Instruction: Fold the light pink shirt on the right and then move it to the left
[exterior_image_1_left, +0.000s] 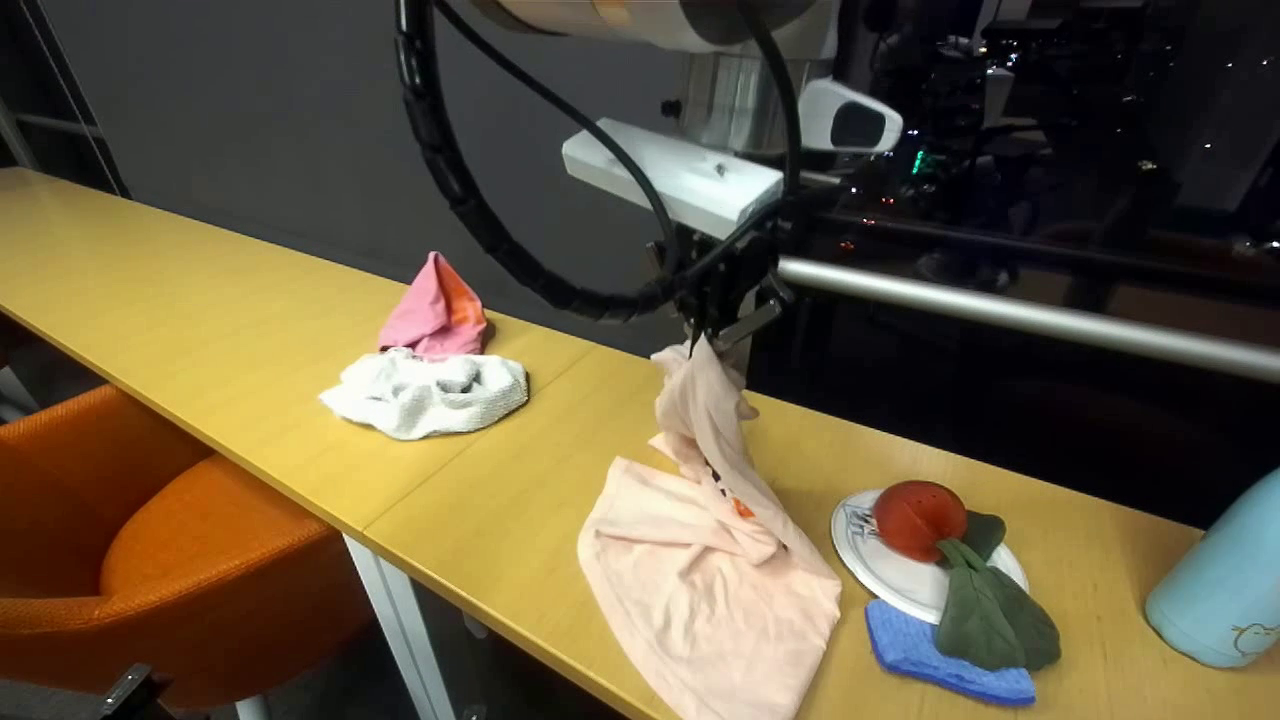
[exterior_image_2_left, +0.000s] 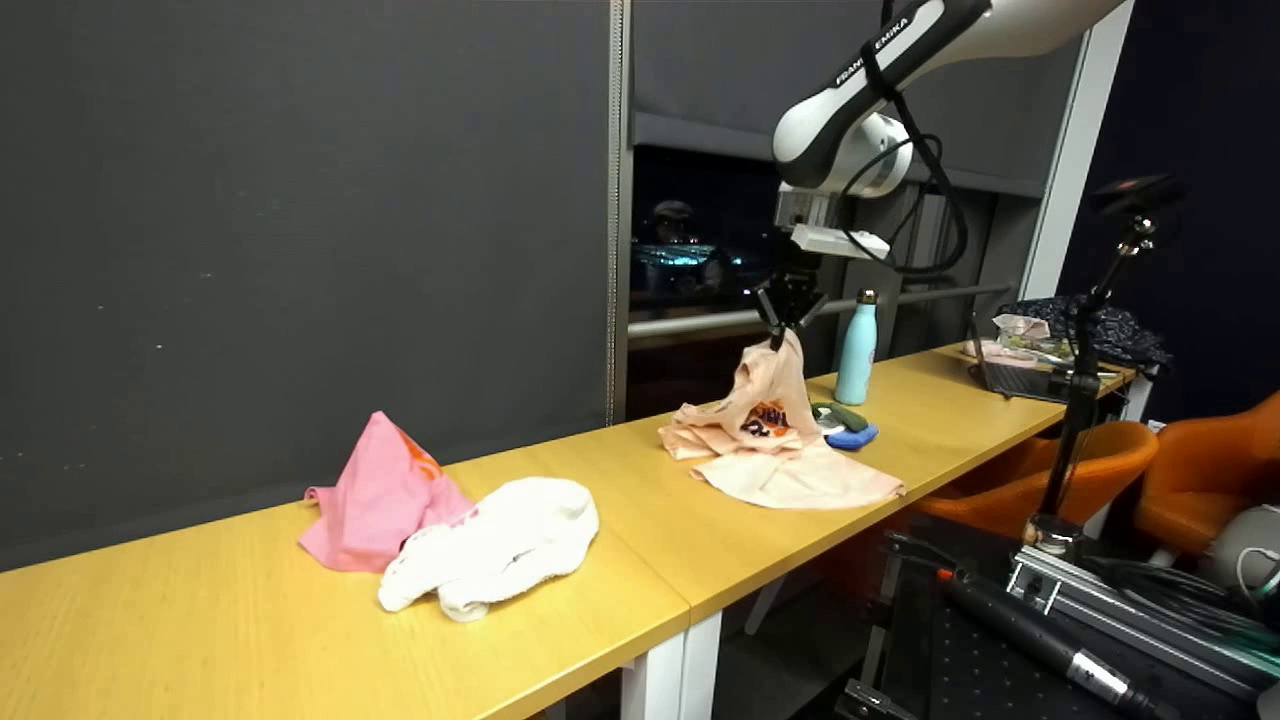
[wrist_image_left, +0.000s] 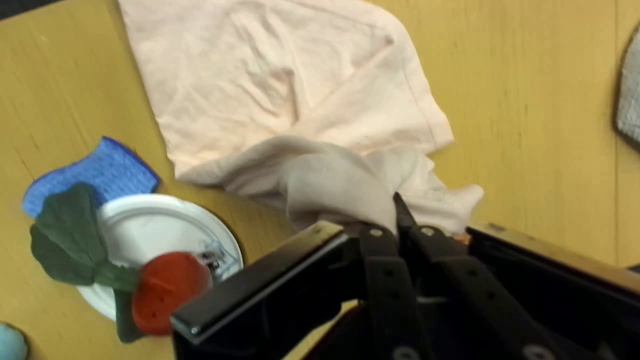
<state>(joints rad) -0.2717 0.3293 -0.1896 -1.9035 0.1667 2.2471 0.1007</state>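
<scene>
The light pink shirt (exterior_image_1_left: 715, 600) lies partly on the table, with its lower part spread flat toward the front edge. Its upper part is lifted into a standing fold, and the top is pinched in my shut gripper (exterior_image_1_left: 700, 343). In an exterior view, dark and orange lettering (exterior_image_2_left: 766, 420) shows on the raised part of the shirt (exterior_image_2_left: 800, 478). From the wrist view, the gripper (wrist_image_left: 397, 212) has pale cloth (wrist_image_left: 340, 187) bunched at its fingertips, while the flat part stretches away beyond. Folds hide most of the print there.
Beside the shirt are a white plate (wrist_image_left: 145, 225) with a red vegetable-like item (wrist_image_left: 170, 292) and green leaves, a blue cloth (exterior_image_1_left: 940, 655) and a blue bottle (exterior_image_1_left: 1225, 580). Further left lie a white cloth (exterior_image_2_left: 500, 540) and a pink peaked cloth (exterior_image_2_left: 375, 500). A metal rail (exterior_image_1_left: 1030, 315) runs behind.
</scene>
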